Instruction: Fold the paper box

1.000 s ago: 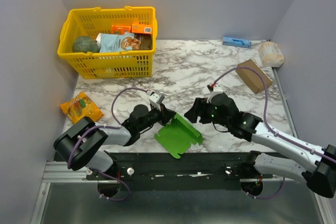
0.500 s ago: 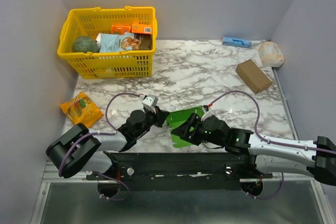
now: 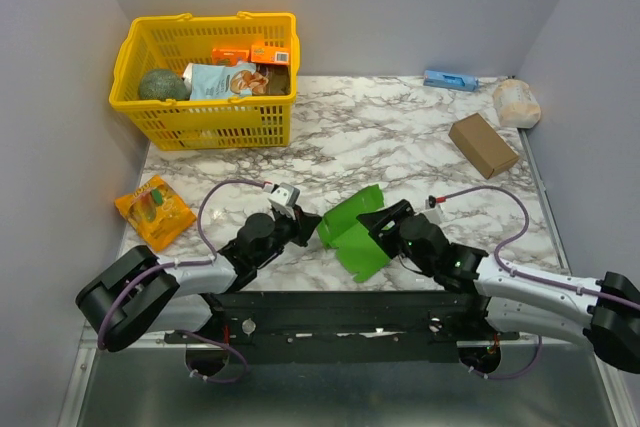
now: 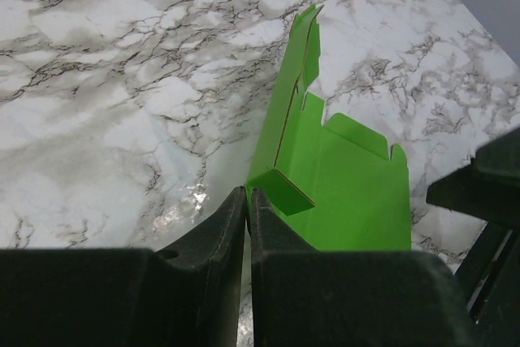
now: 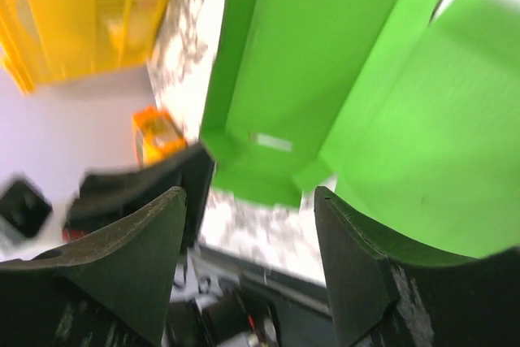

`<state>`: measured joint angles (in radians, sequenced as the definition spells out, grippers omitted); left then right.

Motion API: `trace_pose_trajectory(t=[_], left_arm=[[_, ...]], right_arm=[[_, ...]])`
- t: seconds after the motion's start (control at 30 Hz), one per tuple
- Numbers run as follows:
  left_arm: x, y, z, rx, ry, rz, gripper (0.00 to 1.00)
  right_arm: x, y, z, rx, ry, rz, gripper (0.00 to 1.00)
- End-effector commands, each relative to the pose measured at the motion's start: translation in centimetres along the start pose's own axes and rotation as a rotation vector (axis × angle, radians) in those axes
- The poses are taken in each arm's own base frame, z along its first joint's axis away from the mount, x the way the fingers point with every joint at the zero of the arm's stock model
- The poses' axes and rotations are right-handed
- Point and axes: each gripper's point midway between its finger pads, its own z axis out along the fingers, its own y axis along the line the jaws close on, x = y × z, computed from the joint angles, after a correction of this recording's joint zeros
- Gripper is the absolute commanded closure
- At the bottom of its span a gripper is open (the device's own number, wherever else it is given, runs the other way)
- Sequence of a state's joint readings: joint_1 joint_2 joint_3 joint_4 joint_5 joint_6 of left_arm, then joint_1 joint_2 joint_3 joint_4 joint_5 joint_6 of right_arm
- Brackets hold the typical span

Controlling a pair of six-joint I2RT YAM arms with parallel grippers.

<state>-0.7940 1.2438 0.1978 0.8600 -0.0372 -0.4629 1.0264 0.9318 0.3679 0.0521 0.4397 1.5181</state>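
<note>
free: table [image 3: 380,137] centre | obstacle: paper box [image 3: 358,234] by near edge

Green paper box [image 3: 352,237] half-raised on marble table [image 3: 400,147], between left tool [image 3: 303,227] and right tool [image 3: 385,231]; yellow basket [image 3: 210,119] far-left

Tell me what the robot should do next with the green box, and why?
Probably close the right pincer on the paper box: its fingers are spread with green card just ahead, one panel stands up, and the left pincer is shut beside the box's corner.
</note>
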Motion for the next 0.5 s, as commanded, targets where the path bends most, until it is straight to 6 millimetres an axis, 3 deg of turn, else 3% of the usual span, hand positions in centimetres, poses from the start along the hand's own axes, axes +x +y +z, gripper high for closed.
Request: trace_pose_trajectory(t=[0.0, 0.23, 0.47], left_arm=[[0.2, 0.6, -0.4, -0.026, -0.003, 0.026, 0.84], [0.1, 0.5, -0.5, -0.018, -0.003, 0.048, 0.84], [-0.1, 0.5, -0.6, -0.02, -0.007, 0.062, 0.84]], right_arm=[[-2.5, 2.1, 1.6, -0.028, -0.05, -0.024, 0.28], [-2.5, 5.1, 3.9, -0.076, -0.009, -0.034, 0.28], [-2.3, 4.0, 6.4, -0.015, -0.005, -0.029, 0.31]])
